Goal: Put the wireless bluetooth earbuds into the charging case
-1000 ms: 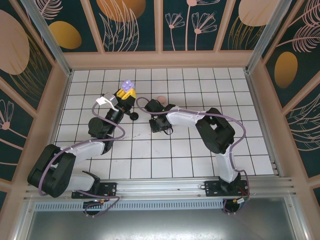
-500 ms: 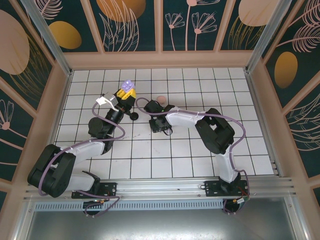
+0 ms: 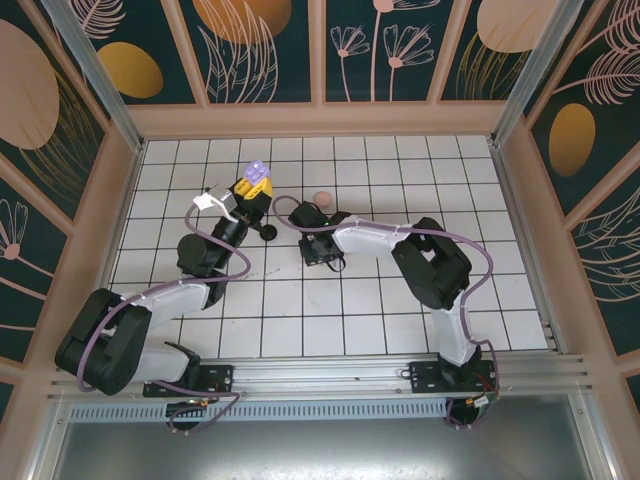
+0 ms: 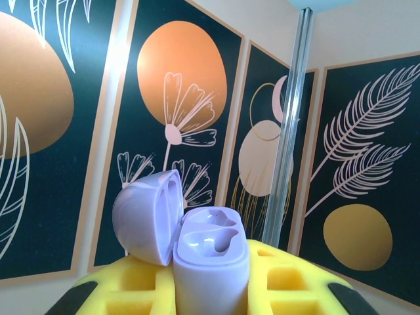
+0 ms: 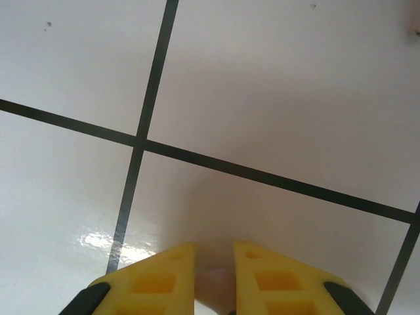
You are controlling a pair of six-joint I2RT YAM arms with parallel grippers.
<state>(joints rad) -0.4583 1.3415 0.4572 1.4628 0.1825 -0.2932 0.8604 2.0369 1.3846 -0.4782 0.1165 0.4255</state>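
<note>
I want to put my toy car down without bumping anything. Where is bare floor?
Free: the white tiled floor right of the right arm, and the near tiles between both arms. Crowded: the far middle, where the left claw holds the open lilac round plastic case near the small pink round case.

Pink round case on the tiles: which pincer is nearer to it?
Right. The right pincer is down at the tiles near the pink case; the left pincer holds the lilac case farther left.
</note>
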